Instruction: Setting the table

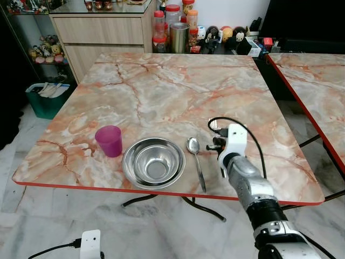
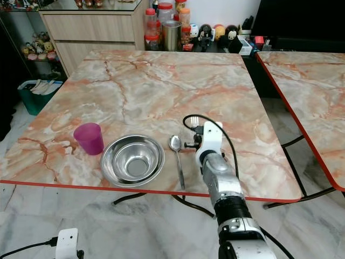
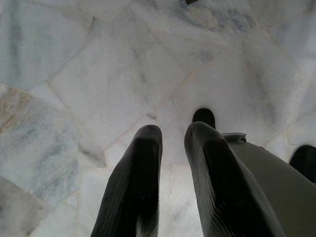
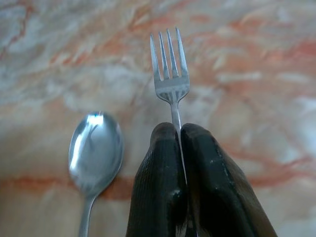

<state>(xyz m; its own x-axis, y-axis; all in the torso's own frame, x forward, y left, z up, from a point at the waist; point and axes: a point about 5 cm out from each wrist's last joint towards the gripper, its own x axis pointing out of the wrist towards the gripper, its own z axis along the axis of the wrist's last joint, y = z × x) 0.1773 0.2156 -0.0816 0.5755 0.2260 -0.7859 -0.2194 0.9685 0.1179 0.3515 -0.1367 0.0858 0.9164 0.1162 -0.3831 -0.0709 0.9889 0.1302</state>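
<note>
Fork tines are pointing away from us, and we are clamping its thin handle between the two black fingers of our right pincer, which is hovering low over the marbled bench near its front edge. We are holding it level and lengthwise, we judge, so that it can go down parallel to the spoon and finish the place setting.

That spoon is lying just beside the fork's line, bowl toward the far edge and handle running back to the front edge. To its left the steel bowl is sitting close to the front edge, and the purple cup is standing upright left of the bowl, toward the front left corner. The three pieces are forming a row along the front edge, which is why we are bringing the fork in on the right end of that row, over bare bench.

Our left pincer is hanging idle below bench level, pointing at the pale tiled floor, with its fingers a narrow gap apart and holding nothing.

Jars and small figures are crowding the counter behind the bench, well apart from the setting. A second bench of the same marbled top is standing off to the right.
</note>
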